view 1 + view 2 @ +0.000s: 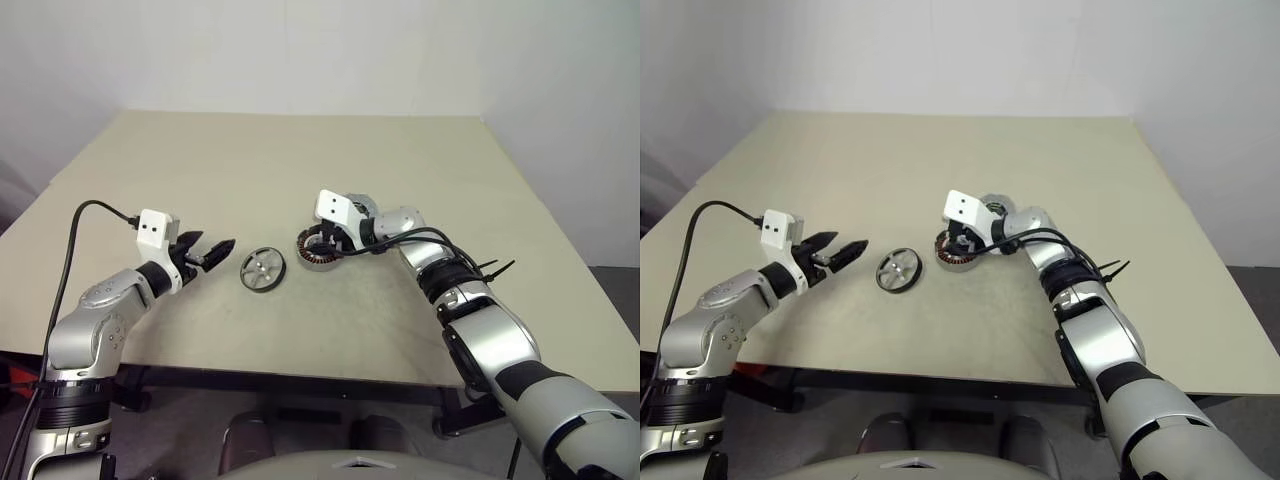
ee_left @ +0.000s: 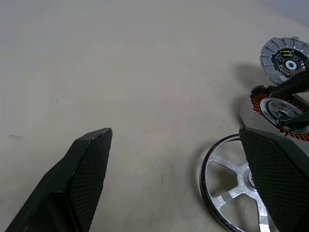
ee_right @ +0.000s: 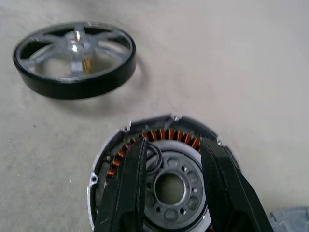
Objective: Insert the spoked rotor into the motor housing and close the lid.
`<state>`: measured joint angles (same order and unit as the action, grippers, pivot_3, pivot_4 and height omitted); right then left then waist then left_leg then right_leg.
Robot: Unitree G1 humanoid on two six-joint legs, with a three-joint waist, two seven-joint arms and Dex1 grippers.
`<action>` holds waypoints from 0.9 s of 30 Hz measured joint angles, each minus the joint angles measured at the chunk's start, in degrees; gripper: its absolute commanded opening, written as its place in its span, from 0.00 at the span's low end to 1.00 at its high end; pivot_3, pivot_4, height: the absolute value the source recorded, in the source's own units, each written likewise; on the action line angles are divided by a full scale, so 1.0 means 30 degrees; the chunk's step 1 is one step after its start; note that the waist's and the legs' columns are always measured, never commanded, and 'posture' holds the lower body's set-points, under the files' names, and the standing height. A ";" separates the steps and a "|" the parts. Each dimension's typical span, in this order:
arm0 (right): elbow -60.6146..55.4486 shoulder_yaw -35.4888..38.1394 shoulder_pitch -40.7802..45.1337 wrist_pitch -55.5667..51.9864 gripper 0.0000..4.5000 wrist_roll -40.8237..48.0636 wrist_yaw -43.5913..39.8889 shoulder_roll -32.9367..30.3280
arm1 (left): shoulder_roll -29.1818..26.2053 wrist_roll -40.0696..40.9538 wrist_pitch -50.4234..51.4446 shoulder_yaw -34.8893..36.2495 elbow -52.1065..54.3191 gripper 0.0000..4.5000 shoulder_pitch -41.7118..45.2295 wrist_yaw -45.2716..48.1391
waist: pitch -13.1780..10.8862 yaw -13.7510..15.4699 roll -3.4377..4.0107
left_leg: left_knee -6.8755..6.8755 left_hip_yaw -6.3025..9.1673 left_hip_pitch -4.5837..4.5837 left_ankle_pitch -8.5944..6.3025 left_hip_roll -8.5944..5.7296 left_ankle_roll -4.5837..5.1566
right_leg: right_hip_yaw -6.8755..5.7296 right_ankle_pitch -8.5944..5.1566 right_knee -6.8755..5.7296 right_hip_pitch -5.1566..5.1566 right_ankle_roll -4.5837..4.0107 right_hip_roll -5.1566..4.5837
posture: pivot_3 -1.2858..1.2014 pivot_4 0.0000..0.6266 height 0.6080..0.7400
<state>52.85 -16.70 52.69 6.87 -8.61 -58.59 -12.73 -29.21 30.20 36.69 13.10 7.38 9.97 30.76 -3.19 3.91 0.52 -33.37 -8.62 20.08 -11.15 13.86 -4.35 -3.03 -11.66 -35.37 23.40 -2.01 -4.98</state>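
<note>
The motor housing (image 1: 312, 258), a ring of copper-orange coils around a silvery centre, lies near the middle of the table. My right gripper (image 1: 325, 243) comes at it from the right, and its black fingers (image 3: 128, 183) are part open over the housing's silvery inner ring (image 3: 169, 191). Just behind that hand sits the lid, a ribbed silvery dish with a dark centre. The spoked rotor, a grey disc with cutouts and a dark rim, lies flat to the left of the housing. Left of the rotor my left gripper (image 1: 215, 250) hovers open and holds nothing, one fingertip (image 2: 270, 164) close over the rotor's rim.
The beige table (image 1: 300, 160) stretches bare towards a white wall at the back. Its front edge runs just below both forearms. A black cable (image 1: 75, 240) loops up from my left wrist.
</note>
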 measured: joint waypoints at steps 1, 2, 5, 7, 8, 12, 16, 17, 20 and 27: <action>0.0046 0.0000 0.0001 0.0075 0.43 -0.0018 0.0016 0.0000 | -0.0003 0.0000 0.0001 0.0000 0.0000 1.00 0.0000 -0.0001 | 0.0000 0.0001 -0.0001 | 0.0000 0.0000 -0.0001 0.0000 0.0000 0.0000 | 0.0000 0.0000 -0.0003 0.0000 0.0000 0.0000 | 0.52 0.00 1.00; 0.0056 0.0000 0.0002 0.0098 0.43 -0.0025 0.0032 -0.0001 | -0.0005 -0.0001 0.0001 0.0000 0.0000 1.00 0.0000 0.0000 | 0.0000 0.0001 -0.0001 | 0.0000 0.0000 -0.0001 0.0001 0.0000 -0.0001 | 0.0000 0.0000 -0.0005 0.0000 0.0000 0.0000 | 0.52 0.00 1.00; 0.0093 0.0000 0.0001 0.0218 0.43 -0.0109 0.0088 -0.0005 | -0.0014 -0.0001 0.0001 0.0003 -0.0001 1.00 0.0000 0.0001 | 0.0000 0.0004 -0.0001 | -0.0003 0.0000 -0.0005 0.0003 0.0000 -0.0004 | 0.0001 0.0000 -0.0013 -0.0002 0.0000 -0.0001 | 0.52 0.00 1.00; 0.0177 0.0000 0.0006 0.0335 0.43 -0.0203 0.0212 -0.0020 | -0.0014 -0.0001 0.0001 0.0003 -0.0001 1.00 0.0001 0.0002 | 0.0000 0.0006 0.0000 | -0.0004 0.0000 -0.0011 0.0003 0.0000 -0.0006 | 0.0001 0.0000 -0.0017 -0.0006 0.0000 -0.0001 | 0.52 0.00 1.00; 0.0225 0.0001 0.0010 0.0423 0.43 -0.0235 0.0278 -0.0045 | -0.0014 -0.0001 0.0000 0.0003 -0.0001 1.00 0.0001 0.0002 | 0.0000 0.0008 0.0000 | -0.0004 0.0000 -0.0013 0.0004 0.0000 -0.0006 | 0.0001 0.0000 -0.0019 -0.0011 0.0000 -0.0002 | 0.52 0.00 1.00; 0.0576 0.0020 0.0204 0.0656 0.43 -0.0339 0.0484 -0.0394 | -0.0015 -0.0005 0.0000 0.0003 -0.0001 1.00 0.0002 0.0002 | 0.0000 0.0019 -0.0001 | -0.0013 0.0002 -0.0019 0.0005 -0.0002 -0.0009 | 0.0001 0.0000 -0.0025 -0.0023 0.0000 -0.0004 | 0.52 0.00 1.00; 0.1049 0.0087 0.0384 0.0908 0.43 -0.0405 0.0808 -0.0867 | -0.0023 -0.0009 0.0001 0.0003 -0.0002 1.00 0.0002 0.0003 | 0.0001 0.0004 -0.0002 | -0.0015 0.0002 -0.0020 0.0005 -0.0002 -0.0009 | 0.0004 0.0000 -0.0030 -0.0025 -0.0001 -0.0002 | 0.52 0.00 1.00; 0.1164 0.0099 0.0431 0.0957 0.43 -0.0405 0.0865 -0.0943 | -0.0024 -0.0009 0.0000 0.0003 -0.0002 1.00 0.0002 0.0002 | 0.0001 -0.0002 -0.0002 | -0.0014 0.0002 -0.0019 0.0005 0.0000 -0.0009 | 0.0004 -0.0001 -0.0032 -0.0025 -0.0001 -0.0001 | 0.52 0.00 1.00; 0.1321 0.0102 0.0494 0.1051 0.43 -0.0415 0.0911 -0.0949 | -0.0024 -0.0014 0.0000 0.0003 -0.0003 1.00 0.0005 0.0002 | 0.0001 -0.0002 -0.0002 | -0.0014 0.0002 -0.0020 0.0006 0.0000 -0.0009 | 0.0003 -0.0001 -0.0032 -0.0025 -0.0002 -0.0001 | 0.52 0.00 1.00; 0.1658 0.0106 0.0640 0.1152 0.43 -0.0431 0.1174 -0.0944 | -0.0025 -0.0019 -0.0002 0.0003 -0.0008 1.00 0.0022 0.0004 | 0.0001 0.0004 -0.0002 | -0.0018 0.0002 -0.0022 0.0006 0.0000 -0.0010 | 0.0004 -0.0001 -0.0043 -0.0025 -0.0002 -0.0002 | 0.52 0.00 1.00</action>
<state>57.82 -16.38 54.61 10.32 -9.91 -55.06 -15.56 -29.28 30.14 36.68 13.10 7.36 10.04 30.77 -3.19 3.92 0.51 -33.42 -8.62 20.01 -11.13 13.86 -4.39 -3.02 -11.67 -35.50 23.32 -2.02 -4.98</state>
